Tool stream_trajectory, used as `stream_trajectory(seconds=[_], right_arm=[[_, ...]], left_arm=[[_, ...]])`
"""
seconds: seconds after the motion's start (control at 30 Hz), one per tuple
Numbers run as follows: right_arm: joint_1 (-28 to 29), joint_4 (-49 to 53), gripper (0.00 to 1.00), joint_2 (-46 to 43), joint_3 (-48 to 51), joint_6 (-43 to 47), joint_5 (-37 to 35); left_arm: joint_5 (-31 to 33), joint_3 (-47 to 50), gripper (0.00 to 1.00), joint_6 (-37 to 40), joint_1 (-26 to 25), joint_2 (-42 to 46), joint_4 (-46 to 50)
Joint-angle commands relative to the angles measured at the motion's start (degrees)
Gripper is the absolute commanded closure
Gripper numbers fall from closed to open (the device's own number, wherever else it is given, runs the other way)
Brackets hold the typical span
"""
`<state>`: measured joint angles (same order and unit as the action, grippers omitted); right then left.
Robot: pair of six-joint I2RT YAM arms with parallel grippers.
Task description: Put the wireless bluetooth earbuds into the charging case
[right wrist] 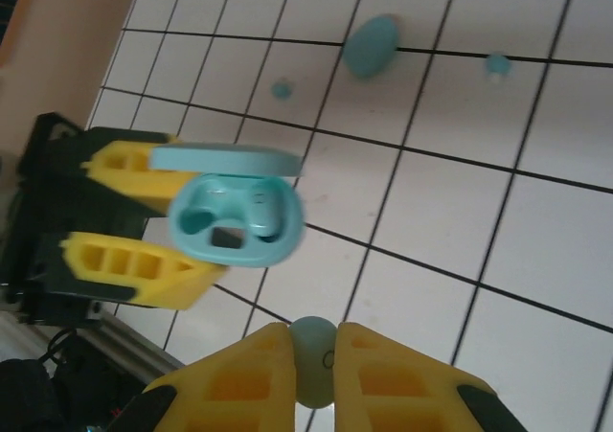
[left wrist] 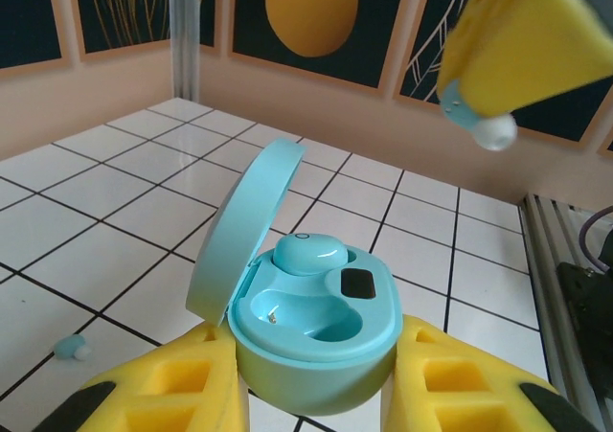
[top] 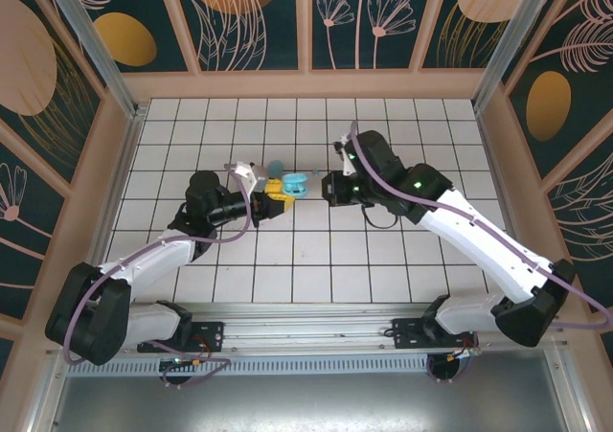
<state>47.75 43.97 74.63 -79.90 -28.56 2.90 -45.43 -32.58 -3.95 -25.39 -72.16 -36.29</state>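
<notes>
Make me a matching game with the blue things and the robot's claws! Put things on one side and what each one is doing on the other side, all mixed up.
Things:
1. open charging case
2. shut oval case
3. right gripper
4. lid of the open case

What it is doing:
A. lying on the white tiles
B. standing up
C. pinching one earbud
D. clamped in the left gripper

Pairs: 1-D, 2-A, 3-C, 4-B
</notes>
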Motion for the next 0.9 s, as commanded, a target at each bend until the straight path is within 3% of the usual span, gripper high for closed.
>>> stream_trajectory(seconds=[0.0, 0.87], right_arm=[[2.9, 0.9, 0.88, 2.8, -3.2, -2.7, -3.3], [4.7, -4.9, 0.9, 13.9, -10.6, -2.7, -5.1]], left_arm=[[1.2, -1.6, 1.0, 0.6, 0.3, -0.8, -3.1], [3.2, -0.6, 1.0, 2.9, 0.2, -0.2, -4.4]])
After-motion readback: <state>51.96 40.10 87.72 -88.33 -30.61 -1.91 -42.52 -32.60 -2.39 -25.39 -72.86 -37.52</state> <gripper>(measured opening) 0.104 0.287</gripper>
